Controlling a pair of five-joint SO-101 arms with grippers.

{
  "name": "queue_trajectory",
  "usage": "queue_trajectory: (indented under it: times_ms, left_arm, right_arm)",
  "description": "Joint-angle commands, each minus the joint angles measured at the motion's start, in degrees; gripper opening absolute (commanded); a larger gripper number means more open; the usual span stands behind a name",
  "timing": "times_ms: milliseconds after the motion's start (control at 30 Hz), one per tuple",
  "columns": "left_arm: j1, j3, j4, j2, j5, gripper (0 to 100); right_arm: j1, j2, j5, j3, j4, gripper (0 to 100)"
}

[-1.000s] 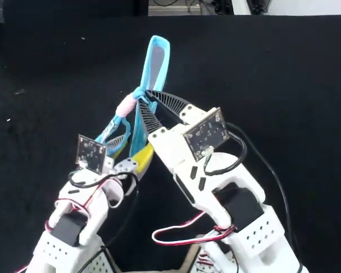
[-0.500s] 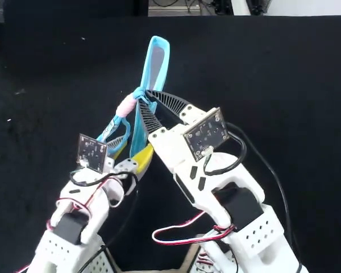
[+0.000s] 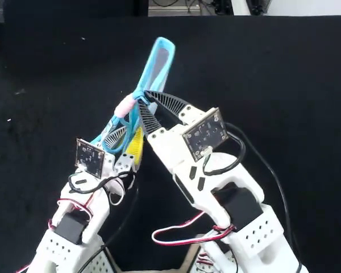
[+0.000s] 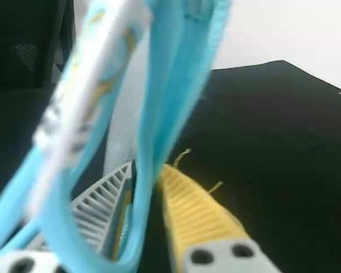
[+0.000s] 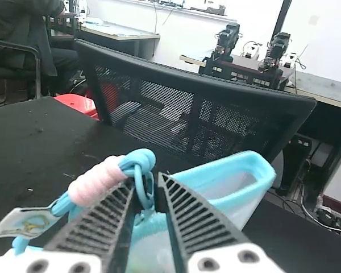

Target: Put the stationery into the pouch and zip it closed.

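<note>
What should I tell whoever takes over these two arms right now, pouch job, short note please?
Left gripper: shut on an edge of the pouch.
Right gripper: shut on the zip pull, beside its pink bead.
The pouch is held on edge between them, over the table.
Done: both grips set.
To do: zip it closed; whether the stationery is inside, I cannot tell.

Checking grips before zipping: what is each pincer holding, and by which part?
The right pincer pinches the blue pouch by its zipper-pull loop, beside the pink bead. The left pincer clamps the pouch's blue edge band.
</note>
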Motion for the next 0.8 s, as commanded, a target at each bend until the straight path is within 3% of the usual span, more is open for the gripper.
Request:
queue_trajectory:
  times_ms: [0, 200, 433, 767]
  left_arm:
    - [0.22, -0.84, 3.43, -0.26, -0.35, 3]
    - [0.22, -9.54, 18.02, -0.26, -2.55, 3]
    - [0.22, -15.60, 32.62, -0.35, -6.42, 3]
    - [0.22, -16.04, 35.43, -0.35, -6.42, 3]
  right_arm:
    - [-0.70, -0.66, -0.26, -2.07, -0.79, 1.1]
    - [0.00, -0.75, -3.78, -4.35, -1.05, 1.1]
    - [8.70, -0.31, -10.64, -7.25, -1.32, 1.1]
    - [12.48, -0.31, -10.64, -4.62, -1.41, 1.1]
